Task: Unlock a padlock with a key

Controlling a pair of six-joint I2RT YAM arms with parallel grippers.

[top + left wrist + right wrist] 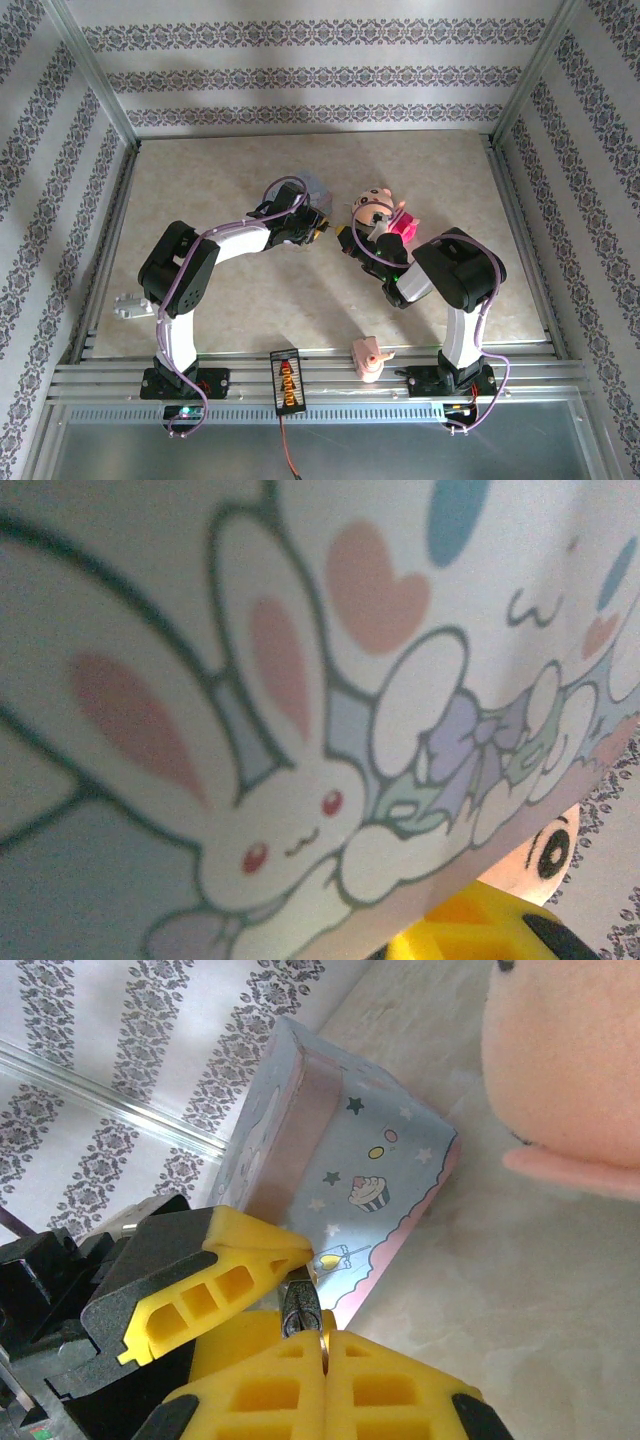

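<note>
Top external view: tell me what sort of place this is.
Probably a staged robot test booth: patterned wallpaper panels in a metal frame, with a left arm and right arm bolted at the table edge.

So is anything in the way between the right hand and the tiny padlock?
Nothing I can see. The right hand has its tips at the padlock, by the blue tin. The left hand's yellow finger sits beside it, not between.

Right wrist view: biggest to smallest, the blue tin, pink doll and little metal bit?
1. Tin and doll: about alike. The doll is cut off at the edge, so I won't rank them.
2. Metal bit: smallest by far.
</note>
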